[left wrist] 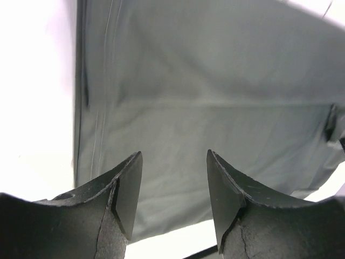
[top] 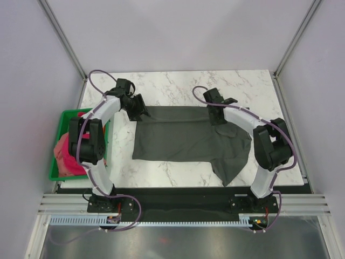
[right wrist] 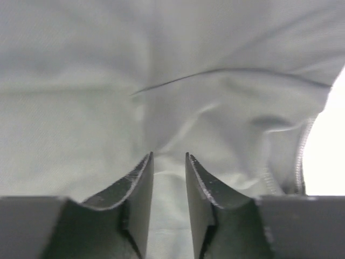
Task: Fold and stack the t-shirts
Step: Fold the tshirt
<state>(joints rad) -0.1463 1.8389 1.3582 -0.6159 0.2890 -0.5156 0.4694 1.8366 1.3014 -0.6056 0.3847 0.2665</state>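
**T-SHIRTS: POSITION AND CONDITION**

The dark charcoal t-shirt (top: 186,137) lies spread flat across the centre of the top view. Its upper edge runs straight. Its left portion forms a smooth, roughly rectangular panel. Its right portion is wrinkled, with a tapered flap extending toward the lower right of the frame. A crease line crosses the cloth in the left wrist view, and a stitched hem shows at the right of the right wrist view.

The pink t-shirts (top: 66,159) sit bunched and unfolded at the left edge of the top view, inside the green bin (top: 54,175). Their separate shades cannot be told apart.
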